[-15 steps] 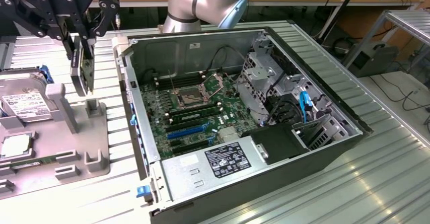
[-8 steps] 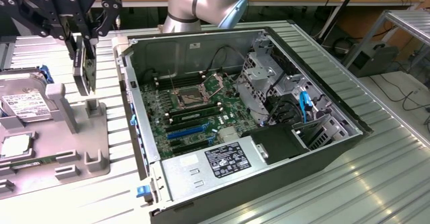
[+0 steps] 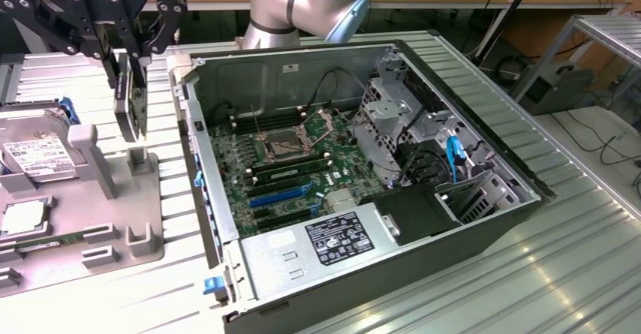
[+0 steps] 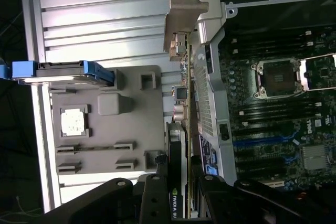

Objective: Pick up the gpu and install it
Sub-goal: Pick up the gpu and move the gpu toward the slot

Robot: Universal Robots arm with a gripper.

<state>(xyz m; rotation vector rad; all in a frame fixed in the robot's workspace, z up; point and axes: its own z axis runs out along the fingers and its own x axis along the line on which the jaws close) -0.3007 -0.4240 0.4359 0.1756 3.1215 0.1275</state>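
Note:
The gpu (image 3: 131,105) is a thin dark card hanging on edge at the exterior view's upper left. My gripper (image 3: 128,58) is shut on its top edge. The card hangs just above a post of the grey fixture plate (image 3: 110,199), a short way outside the open computer case (image 3: 300,274). In the wrist view I see the gpu (image 4: 177,145) edge-on between my fingers (image 4: 155,184), with its silver bracket (image 4: 181,17) at the far end. The motherboard (image 3: 300,161) lies inside the case, with blue expansion slots (image 3: 284,195) near its lower part.
On the fixture plate sit a silver drive with a white label (image 3: 35,161), a processor chip (image 3: 22,218) and a green memory strip (image 3: 50,238). A drive cage (image 3: 395,120) and cables fill the case's right side. The ribbed metal table (image 3: 541,259) surrounds everything.

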